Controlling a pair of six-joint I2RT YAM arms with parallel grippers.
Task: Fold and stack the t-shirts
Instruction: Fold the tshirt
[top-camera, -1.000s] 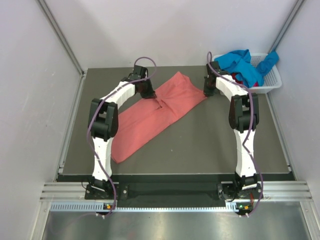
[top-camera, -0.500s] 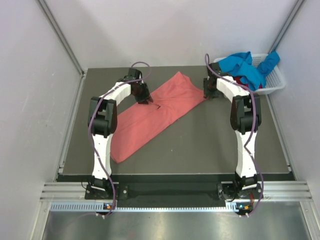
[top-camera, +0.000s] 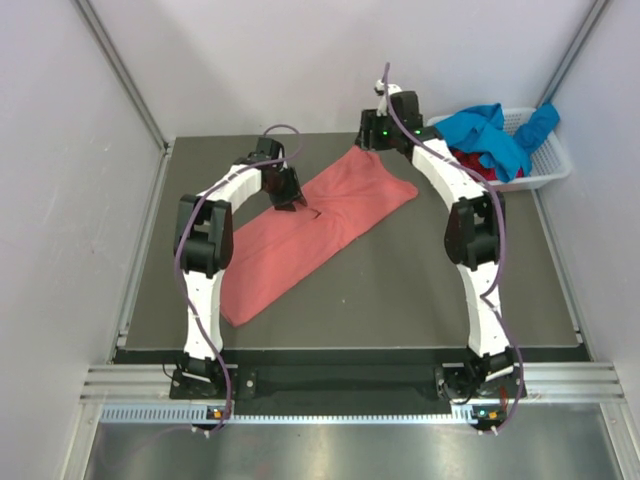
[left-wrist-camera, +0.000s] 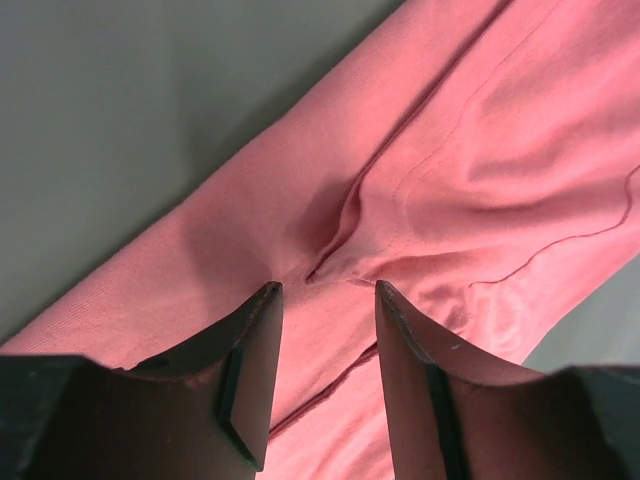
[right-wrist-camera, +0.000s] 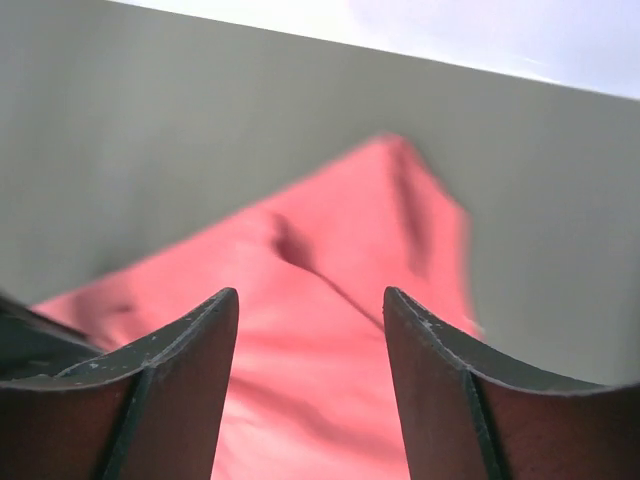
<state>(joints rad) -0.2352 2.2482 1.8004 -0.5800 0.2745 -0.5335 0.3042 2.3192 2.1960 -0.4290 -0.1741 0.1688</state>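
A salmon-pink t-shirt (top-camera: 300, 235) lies folded in a long band, running diagonally from the near left to the far right of the table. My left gripper (top-camera: 292, 203) hovers just over its far-left edge. In the left wrist view that gripper (left-wrist-camera: 328, 290) is open, with a small pucker in the cloth (left-wrist-camera: 335, 235) just ahead of the fingertips. My right gripper (top-camera: 369, 140) is raised above the shirt's far corner. In the right wrist view it (right-wrist-camera: 310, 295) is open and empty, with the pink shirt (right-wrist-camera: 330, 340) below it.
A white slotted basket (top-camera: 545, 165) stands at the far right corner of the table. It holds a bright blue shirt (top-camera: 490, 135) and a dark red one (top-camera: 470, 160). Grey walls close in the dark table (top-camera: 430, 290) on three sides.
Both grippers have opened and let go of the pink shirt. The right arm has lifted and swung left from the shirt's right edge to its far corner. The left arm barely moved.
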